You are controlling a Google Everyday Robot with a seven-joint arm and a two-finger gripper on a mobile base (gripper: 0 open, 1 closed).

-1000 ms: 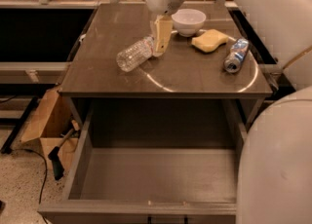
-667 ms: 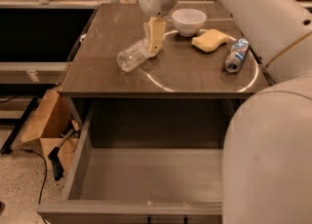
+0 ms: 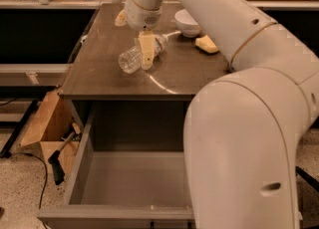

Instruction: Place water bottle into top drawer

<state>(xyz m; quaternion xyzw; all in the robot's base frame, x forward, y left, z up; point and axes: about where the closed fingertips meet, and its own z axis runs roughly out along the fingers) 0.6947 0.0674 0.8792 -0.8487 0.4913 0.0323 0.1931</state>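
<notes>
Your arm (image 3: 239,138) cuts off the right side of the top drawer (image 3: 82,171), which stands open below the tool (image 3: 146,57). The water bottle (image 3: 128,61) lies on the bench (image 3: 97,71) directly under the tool; you cannot tell whether it is grasped.

The arm (image 3: 239,138) is a smooth, off-white shell of fat, rounded segments, slightly glossy, filling the right half of the frame. A thin tan ring marks a seam in the upper right, and small dark holes dot the casing (one oval slot sits in the lower right). The wrist (image 3: 143,14) is a pale drum with a faint tan band. The gripper (image 3: 146,59), upper centre-left, is yellowish tan.
</notes>
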